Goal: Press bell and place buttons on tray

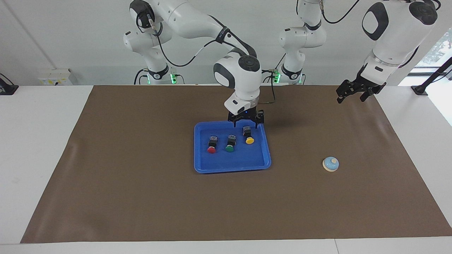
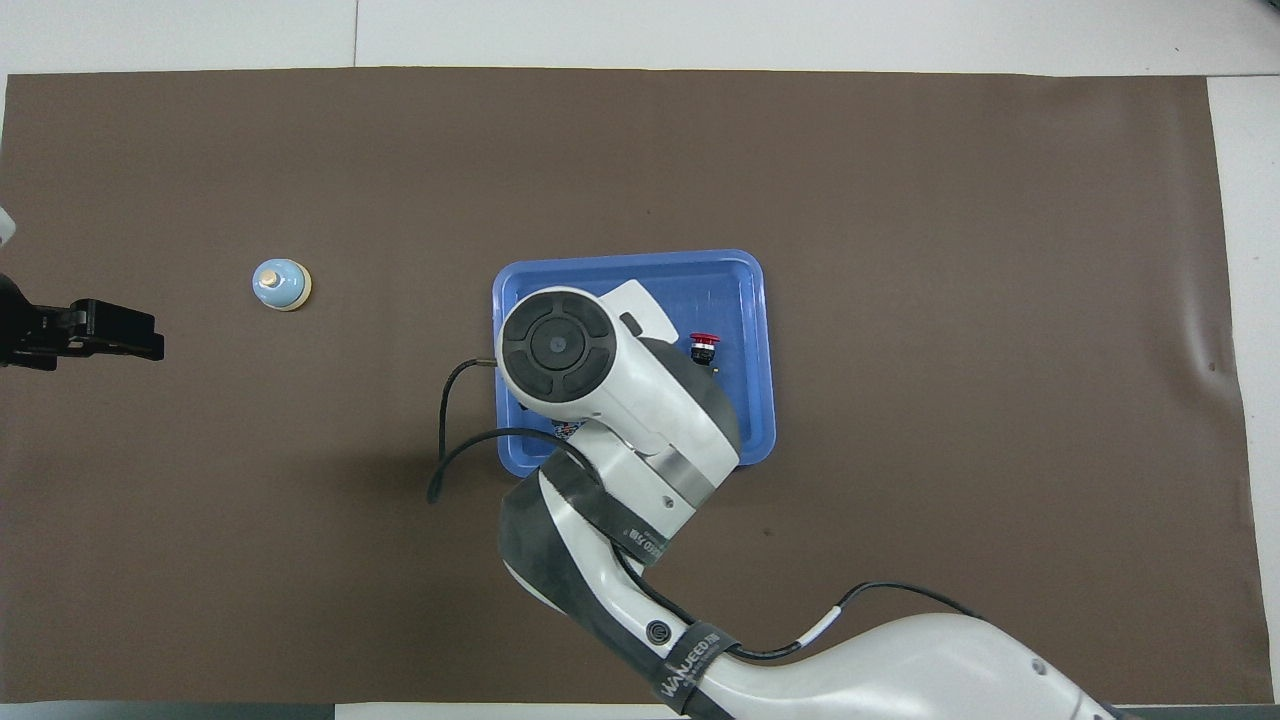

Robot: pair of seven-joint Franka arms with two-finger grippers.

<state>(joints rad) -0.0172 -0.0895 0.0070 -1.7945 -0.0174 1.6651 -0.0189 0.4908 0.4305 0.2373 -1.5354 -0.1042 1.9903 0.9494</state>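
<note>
The blue tray [image 1: 233, 162] lies mid-table with three buttons lying in a row on it: red [image 1: 211, 149], green [image 1: 229, 148] and yellow [image 1: 249, 140]. My right gripper [image 1: 246, 123] hangs open just above the yellow button and holds nothing. The bell [image 1: 330, 164] sits on the mat toward the left arm's end. My left gripper [image 1: 350, 95] waits open in the air over the mat's edge at that end. In the overhead view the right wrist covers part of the tray [image 2: 640, 275]; only the red button [image 2: 704, 340] shows there, along with the bell [image 2: 281, 284] and the left gripper [image 2: 150, 345].
A brown mat [image 1: 141, 176] covers most of the white table [image 1: 39, 141]. A black cable [image 2: 450, 470] loops from the right wrist beside the tray.
</note>
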